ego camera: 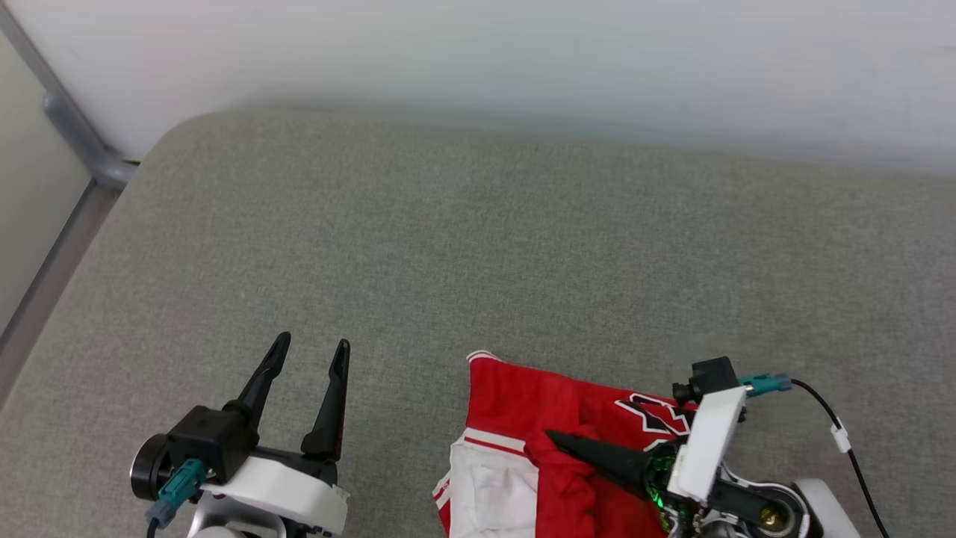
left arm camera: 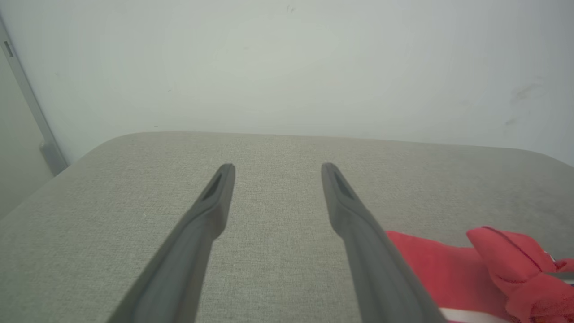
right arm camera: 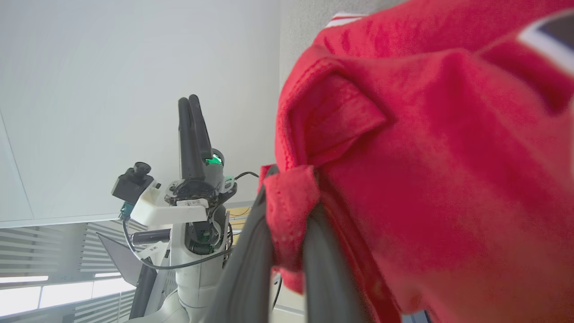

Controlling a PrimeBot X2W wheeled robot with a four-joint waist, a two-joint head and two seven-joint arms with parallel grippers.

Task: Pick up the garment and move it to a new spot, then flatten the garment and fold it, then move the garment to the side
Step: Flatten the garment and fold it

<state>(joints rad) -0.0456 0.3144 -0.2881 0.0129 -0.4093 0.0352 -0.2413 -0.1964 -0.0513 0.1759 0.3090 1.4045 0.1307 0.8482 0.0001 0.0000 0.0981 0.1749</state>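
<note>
The garment (ego camera: pixel 523 418) lies bunched at the lower centre-right of the head view, red with a white sleeve toward the bottom edge, on a grey cushion (ego camera: pixel 523 246) below a pale wall (ego camera: pixel 523 52). At lower right, the right gripper (ego camera: pixel 553 436) pinches a fold of red fabric between its fingers. At lower left, the left gripper (ego camera: pixel 312 342) has its fingers spread over bare cushion, apart from the garment.
</note>
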